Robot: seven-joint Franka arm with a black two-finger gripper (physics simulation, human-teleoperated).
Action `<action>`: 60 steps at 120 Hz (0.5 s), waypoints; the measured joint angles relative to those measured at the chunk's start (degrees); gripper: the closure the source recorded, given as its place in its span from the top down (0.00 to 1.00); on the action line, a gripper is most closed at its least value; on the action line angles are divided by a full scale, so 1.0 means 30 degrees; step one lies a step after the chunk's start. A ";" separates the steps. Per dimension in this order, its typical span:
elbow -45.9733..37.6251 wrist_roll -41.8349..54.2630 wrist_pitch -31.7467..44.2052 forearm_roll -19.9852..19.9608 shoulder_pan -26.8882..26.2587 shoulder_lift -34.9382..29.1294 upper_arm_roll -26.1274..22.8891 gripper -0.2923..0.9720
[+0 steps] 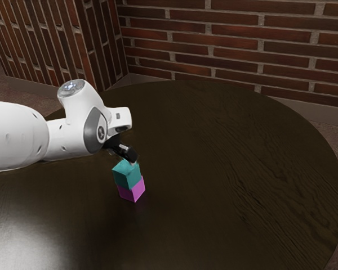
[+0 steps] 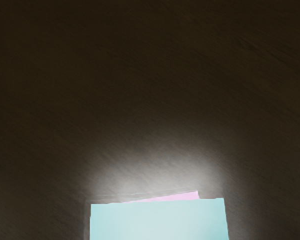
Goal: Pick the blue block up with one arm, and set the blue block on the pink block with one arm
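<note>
- Resting on top of the pink block (image 1: 132, 191), the blue block (image 1: 127, 174) forms a two-tier stack on the dark round worktop (image 1: 231, 169). The stack stands toward the exterior view's left of the worktop.
- The blue block sits turned slightly relative to the pink block, so their edges do not line up. Its underside is in contact with the pink block's top face.
- The pincer (image 1: 130, 158) is positioned directly above the blue block, at the block's upper edge. The white arm (image 1: 56, 132) reaches in from the exterior view's left.
- Pincer state: it cannot be told from either view whether it is spread or pinching the blue block.
- In the wrist view, the blue block (image 2: 157, 220) lies immediately under the hand. A thin strip of the pink block (image 2: 177, 196) shows just beyond its far edge, with the worktop (image 2: 140, 90) surface behind.
- A brick wall (image 1: 242, 39) stands behind the worktop.
</note>
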 joint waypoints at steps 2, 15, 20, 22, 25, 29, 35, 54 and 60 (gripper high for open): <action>0.0204 0.0018 -0.0026 0.0017 -0.0090 -0.0014 0.0267 0.73; 0.3267 0.0084 -0.2145 0.1008 -0.3891 -0.0027 0.6987 0.75; 0.5241 -0.0055 -0.3972 0.2425 -0.5968 -0.0103 1.0011 0.75; 0.5997 -0.0139 -0.4757 0.3076 -0.6689 -0.0150 1.0917 0.75; 0.7184 -0.0317 -0.6031 0.4162 -0.8153 -0.0356 1.2436 0.75; 0.8486 -0.0602 -0.7703 0.5610 -1.0540 -0.0980 1.4572 0.76; 0.9659 -0.0951 -0.9859 0.7533 -1.4429 -0.2737 1.7616 0.76; 1.3382 -0.0408 -1.4977 1.2972 -2.2379 -0.6827 2.2394 0.76; 1.3675 -0.0097 -1.6174 1.3797 -2.2891 -0.6841 2.2515 0.77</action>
